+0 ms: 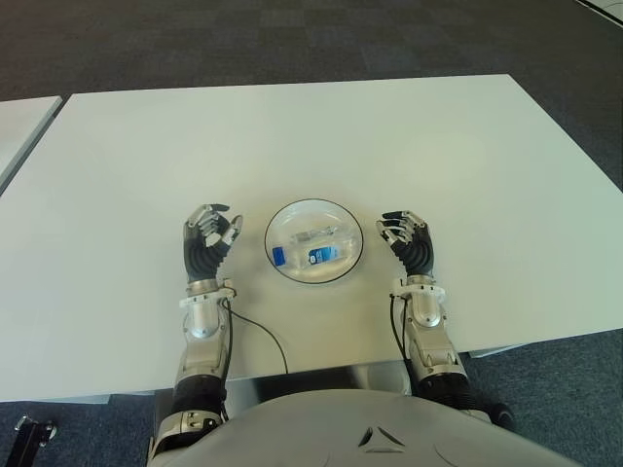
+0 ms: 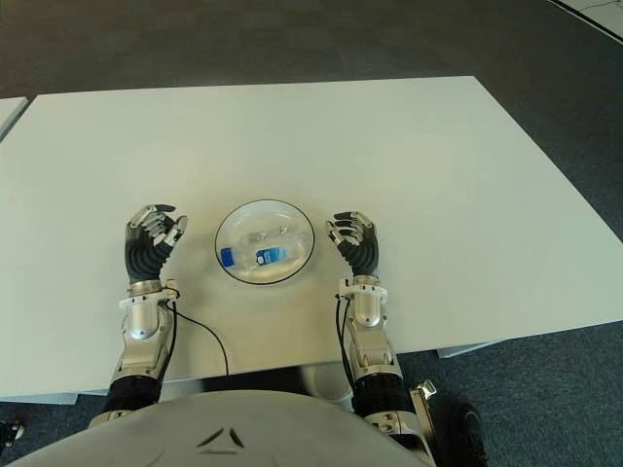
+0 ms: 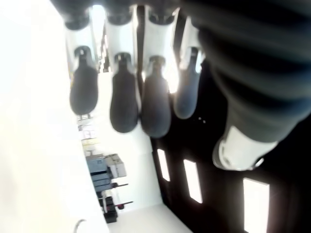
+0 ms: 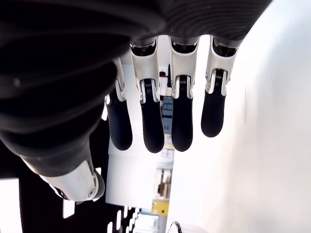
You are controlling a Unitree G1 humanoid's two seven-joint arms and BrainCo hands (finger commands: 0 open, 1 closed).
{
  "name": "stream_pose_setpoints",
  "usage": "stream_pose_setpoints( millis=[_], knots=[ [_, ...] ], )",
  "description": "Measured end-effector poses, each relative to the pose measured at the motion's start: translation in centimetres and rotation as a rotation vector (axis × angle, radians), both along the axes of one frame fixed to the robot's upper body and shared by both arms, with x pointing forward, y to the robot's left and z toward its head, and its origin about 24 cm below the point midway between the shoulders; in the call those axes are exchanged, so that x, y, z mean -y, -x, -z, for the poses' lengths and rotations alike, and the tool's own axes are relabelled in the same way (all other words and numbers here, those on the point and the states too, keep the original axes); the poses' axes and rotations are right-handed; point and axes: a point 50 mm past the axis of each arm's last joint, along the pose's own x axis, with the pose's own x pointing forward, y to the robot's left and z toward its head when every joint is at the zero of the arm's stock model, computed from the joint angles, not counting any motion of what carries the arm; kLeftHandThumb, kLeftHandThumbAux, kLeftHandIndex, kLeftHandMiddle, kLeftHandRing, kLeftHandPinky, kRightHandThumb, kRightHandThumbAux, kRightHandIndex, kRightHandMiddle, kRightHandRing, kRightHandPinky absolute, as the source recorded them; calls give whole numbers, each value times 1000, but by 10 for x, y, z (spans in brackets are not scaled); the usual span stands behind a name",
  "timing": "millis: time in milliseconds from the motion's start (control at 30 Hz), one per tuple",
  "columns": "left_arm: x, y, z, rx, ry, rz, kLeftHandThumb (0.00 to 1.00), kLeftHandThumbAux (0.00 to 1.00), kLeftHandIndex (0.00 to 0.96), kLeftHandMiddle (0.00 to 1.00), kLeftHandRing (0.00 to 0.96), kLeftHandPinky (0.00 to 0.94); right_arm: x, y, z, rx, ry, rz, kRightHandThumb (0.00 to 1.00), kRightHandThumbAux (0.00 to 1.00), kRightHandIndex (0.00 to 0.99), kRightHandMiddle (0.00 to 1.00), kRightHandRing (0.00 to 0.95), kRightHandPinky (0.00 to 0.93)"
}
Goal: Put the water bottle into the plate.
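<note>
A small clear water bottle with a blue cap and blue label lies on its side inside the round white plate near the table's front edge. My left hand shows just left of the plate, fingers relaxed and holding nothing. On the plate's other side is my right hand, also with loose fingers and an empty palm. Both wrist views show only each hand's own fingers with nothing between them.
The white table stretches far back and to both sides. A second white table edge shows at the far left. Dark carpet lies beyond. A thin black cable runs from my left wrist toward the front edge.
</note>
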Motion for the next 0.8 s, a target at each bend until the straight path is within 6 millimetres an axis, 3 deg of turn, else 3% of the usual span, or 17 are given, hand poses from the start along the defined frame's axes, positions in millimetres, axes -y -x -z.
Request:
stream_pose_setpoints(
  millis=[800],
  knots=[
    [10, 9, 13, -121, -13, 10, 702, 715, 434, 690, 672, 637, -4, 0, -1, 3, 3, -21, 703, 736, 417, 401, 378, 382]
  ],
)
